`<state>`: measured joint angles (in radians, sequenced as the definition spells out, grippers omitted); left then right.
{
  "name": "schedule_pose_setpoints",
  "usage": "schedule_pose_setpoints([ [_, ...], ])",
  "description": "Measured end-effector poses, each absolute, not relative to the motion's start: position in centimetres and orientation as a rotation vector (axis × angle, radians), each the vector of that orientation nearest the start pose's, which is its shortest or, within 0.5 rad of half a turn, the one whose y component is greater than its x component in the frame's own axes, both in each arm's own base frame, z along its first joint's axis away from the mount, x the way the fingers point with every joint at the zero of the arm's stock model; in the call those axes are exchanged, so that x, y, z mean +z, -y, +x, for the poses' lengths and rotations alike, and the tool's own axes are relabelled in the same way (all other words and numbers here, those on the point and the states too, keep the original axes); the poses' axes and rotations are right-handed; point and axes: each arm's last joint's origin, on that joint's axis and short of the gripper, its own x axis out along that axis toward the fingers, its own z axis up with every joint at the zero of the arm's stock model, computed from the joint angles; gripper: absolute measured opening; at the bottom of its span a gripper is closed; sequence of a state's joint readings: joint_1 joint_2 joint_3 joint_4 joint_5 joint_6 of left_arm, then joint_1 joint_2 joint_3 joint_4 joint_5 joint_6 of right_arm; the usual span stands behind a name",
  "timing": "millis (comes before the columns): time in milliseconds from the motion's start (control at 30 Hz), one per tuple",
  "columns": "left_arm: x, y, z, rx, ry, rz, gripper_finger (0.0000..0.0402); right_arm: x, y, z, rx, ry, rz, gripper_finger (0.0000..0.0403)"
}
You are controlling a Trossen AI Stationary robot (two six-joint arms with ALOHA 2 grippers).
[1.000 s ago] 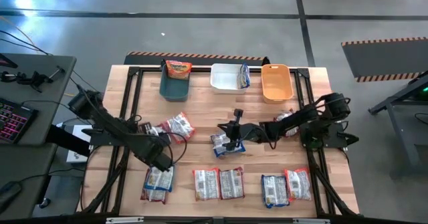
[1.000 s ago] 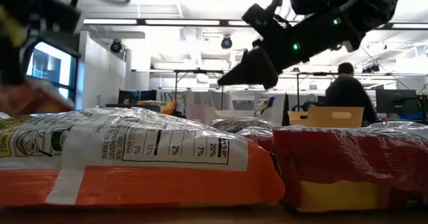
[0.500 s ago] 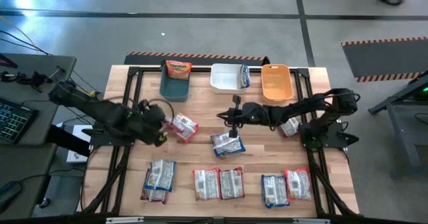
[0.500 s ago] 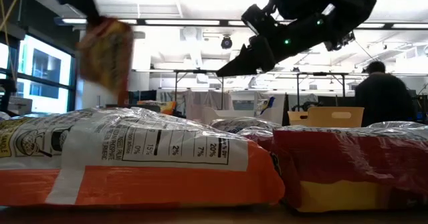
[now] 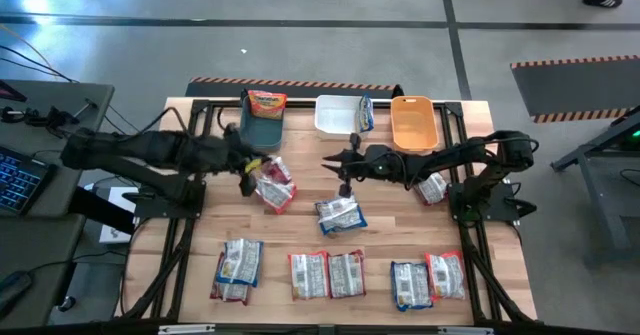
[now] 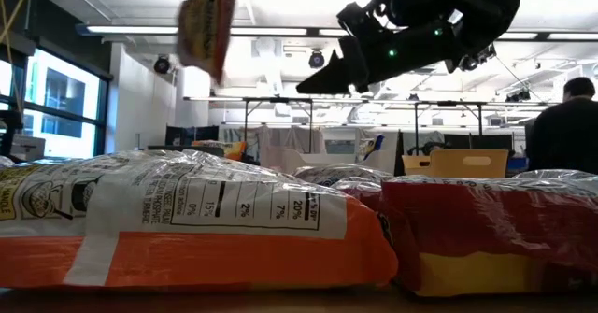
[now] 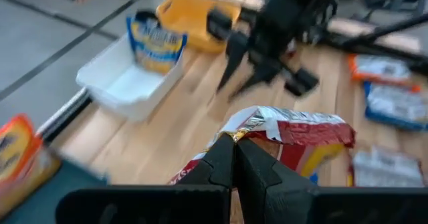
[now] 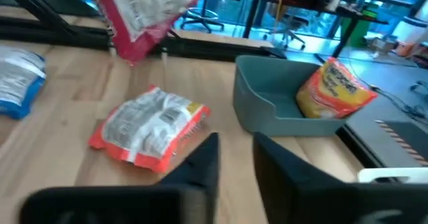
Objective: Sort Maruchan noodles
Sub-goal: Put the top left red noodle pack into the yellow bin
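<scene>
My left gripper [image 5: 247, 170] is shut on a red Maruchan noodle packet [image 7: 294, 140], held high over the table's left middle [image 6: 207, 19] near the teal bin [image 5: 262, 125]. Below it an orange-edged packet [image 8: 150, 134] lies flat with its silvery back up. My right gripper [image 5: 335, 160] hovers open at the table's middle, pointing left, with nothing between its fingers [image 8: 234, 160]. Another packet [image 5: 338, 213] lies flat on the table just nearer than that gripper. Several more packets [image 5: 328, 273] lie in a row along the near edge. My left gripper pinches the red packet's crimped end seam [image 7: 249, 127] between its two fingers. The fingers come from the table's left, slanting a little downward. The packet hangs from them, clear of the table [image 6: 207, 33].
The teal bin holds an orange packet [image 5: 266, 102]. The white bin [image 5: 335, 117] holds a blue packet [image 5: 364, 115], and the orange bin [image 5: 413, 123] stands to its right. One packet [image 5: 433, 187] lies under the right arm. A person [image 6: 565, 126] is in the room behind.
My left gripper has risen from low over the near-left packets and swung toward the far edge and the teal bin, tipping up toward level. The red packet it carries is now lifted high and hanging. My right gripper has moved from over the middle packet toward the far edge, rising slightly.
</scene>
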<state>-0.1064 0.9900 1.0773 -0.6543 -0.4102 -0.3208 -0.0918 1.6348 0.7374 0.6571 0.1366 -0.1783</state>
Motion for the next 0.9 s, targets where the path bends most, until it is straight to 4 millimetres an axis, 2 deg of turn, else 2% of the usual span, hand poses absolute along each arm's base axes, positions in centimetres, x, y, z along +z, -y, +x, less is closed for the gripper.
schedule_pose_setpoints([
  [200, 35.4, -2.3, 21.7, 0.362, -0.444, -0.149, 0.0, 19.8, 3.4, 32.6, -0.206, -0.236, -0.16, 0.0188],
  [367, 33.3, -4.7, 23.3, 0.299, -0.349, -0.196, 0.0, 21.4, 3.1, 32.1, -0.22, -0.177, -0.161, 0.0245],
  [467, 32.1, -5.9, 23.5, 0.289, -0.291, -0.214, 0.0, 22.1, 3.0, 32.2, -0.255, -0.115, -0.16, 0.0257],
  [567, 31.9, -6.9, 23.5, 0.277, -0.214, -0.22, 0.0, 22.7, 3.1, 32.3, -0.276, -0.039, -0.161, 0.0259],
  [900, 33.0, -8.6, 23.2, 0.311, -0.065, -0.207, 0.0, 23.8, 3.3, 32.4, -0.369, 0.054, -0.181, 0.0259],
])
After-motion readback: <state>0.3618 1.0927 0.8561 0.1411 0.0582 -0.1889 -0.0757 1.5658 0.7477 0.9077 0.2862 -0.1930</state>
